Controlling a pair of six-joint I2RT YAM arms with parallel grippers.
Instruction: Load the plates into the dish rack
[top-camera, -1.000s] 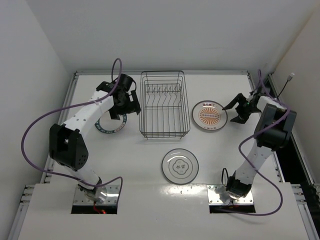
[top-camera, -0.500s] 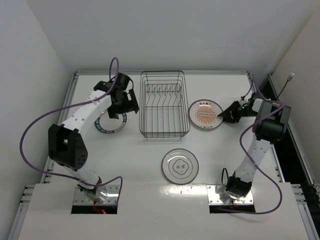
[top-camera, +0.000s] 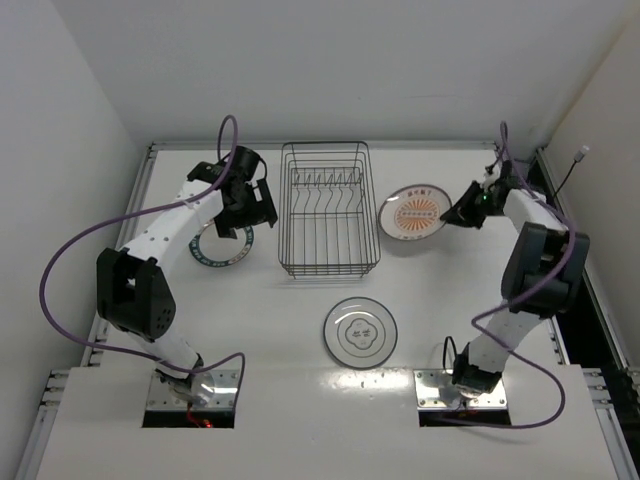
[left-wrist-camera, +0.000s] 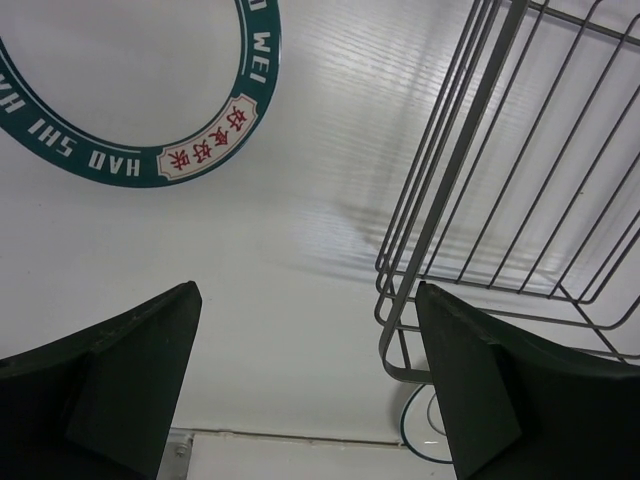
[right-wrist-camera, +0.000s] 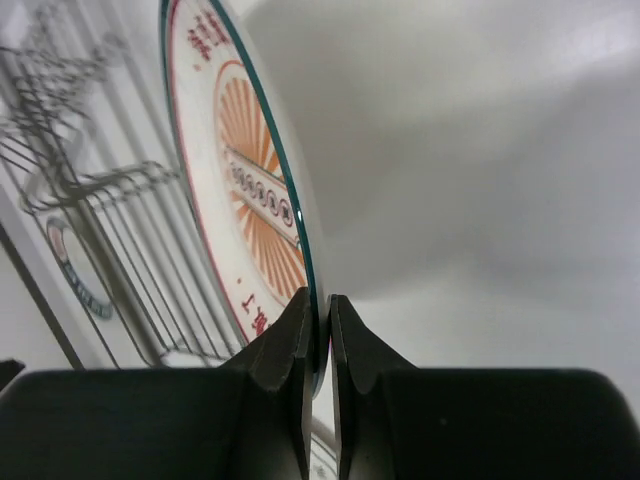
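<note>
Closed from wide a second ago, the right hand (right-wrist-camera: 320, 305) now pinches the near rim of the orange-brown plate (right-wrist-camera: 245, 190), which has lifted off the desk (top-camera: 450, 300) and tipped up from lying flat. Both fingers (right-wrist-camera: 290, 345) press the rim edge-on, one on each face.

From this hand the dish rack (top-camera: 325, 272) lies directly to the left, just past the far edge of the held plate, so the coming move looks like a short carry leftward over the rack's right wall. The rack's long axis runs away from the arms, and its upright tines stand in a row across the far half (the plate would probably need to be stood on edge to drop between them). No plate is in the rack yet.

On the other side, the left hand (left-wrist-camera: 305, 295) hangs with its fingers spread wide and grips nothing. The rack's left wall stands just to its right, and the teal-rimmed plate (left-wrist-camera: 200, 150) lies flat on the desk just to its left and below.

A third plate, the white plate (top-camera: 360, 331), lies flat on the desk on the near side of the rack, well apart from both hands. The left hand is the nearer one to the rack's tines, but without a load; two plates are yet to be picked up.
</note>
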